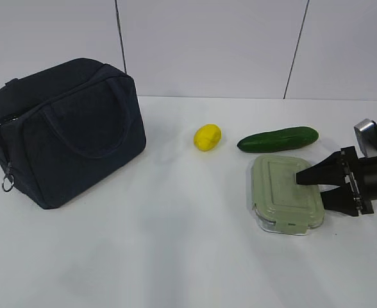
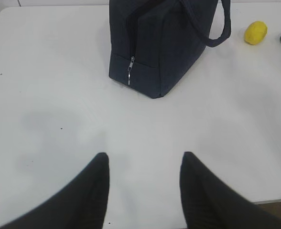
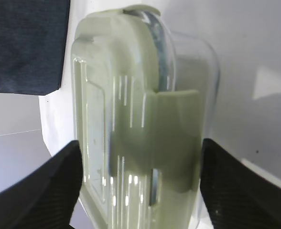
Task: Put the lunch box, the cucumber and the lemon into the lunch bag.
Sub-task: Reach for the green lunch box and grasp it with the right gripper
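Note:
The lunch box (image 1: 284, 192), a clear container with a sage-green lid, lies flat on the white table at the right. My right gripper (image 1: 313, 189) is open. Its jaws straddle the box's right end, one over the lid and one by the base. The right wrist view shows the box (image 3: 140, 124) edge-on between the fingers (image 3: 59, 186). The cucumber (image 1: 277, 139) lies just behind the box. The lemon (image 1: 208, 136) lies left of the cucumber. The navy lunch bag (image 1: 67, 128) stands at the left. My left gripper (image 2: 144, 160) is open and empty over bare table, short of the bag (image 2: 159, 43).
The bag's zipper pull (image 2: 129, 71) hangs on the end that faces the left wrist camera, and a ring pull (image 1: 8, 185) hangs at its left end. The table's edge (image 2: 274, 200) shows at the lower right of the left wrist view. A white wall stands behind.

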Controlling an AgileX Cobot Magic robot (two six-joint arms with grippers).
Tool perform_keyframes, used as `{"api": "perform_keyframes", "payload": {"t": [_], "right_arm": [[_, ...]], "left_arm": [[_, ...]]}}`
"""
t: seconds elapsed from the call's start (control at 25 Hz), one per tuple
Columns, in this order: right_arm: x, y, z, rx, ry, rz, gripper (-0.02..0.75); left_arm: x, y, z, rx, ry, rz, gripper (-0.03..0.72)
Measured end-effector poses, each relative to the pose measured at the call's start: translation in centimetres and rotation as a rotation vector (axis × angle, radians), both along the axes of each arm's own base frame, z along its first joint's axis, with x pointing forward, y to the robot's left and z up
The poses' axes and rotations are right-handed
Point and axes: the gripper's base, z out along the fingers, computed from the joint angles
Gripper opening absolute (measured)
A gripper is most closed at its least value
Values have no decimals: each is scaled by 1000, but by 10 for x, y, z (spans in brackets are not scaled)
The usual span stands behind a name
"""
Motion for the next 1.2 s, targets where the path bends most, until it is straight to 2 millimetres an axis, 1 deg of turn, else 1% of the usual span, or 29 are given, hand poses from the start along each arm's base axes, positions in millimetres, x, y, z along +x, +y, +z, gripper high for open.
{"api": "perform_keyframes", "payload": {"t": [0.84, 0.96, 1.2], "right_arm": [[1, 0, 0, 4, -2, -12, 585], [1, 0, 0, 4, -2, -12, 564], [1, 0, -1, -5, 1, -11, 480]], "left_arm": [[0, 0, 0, 0, 0, 0, 340], [0, 0, 0, 0, 0, 0, 340], [0, 0, 0, 0, 0, 0, 340]]}}
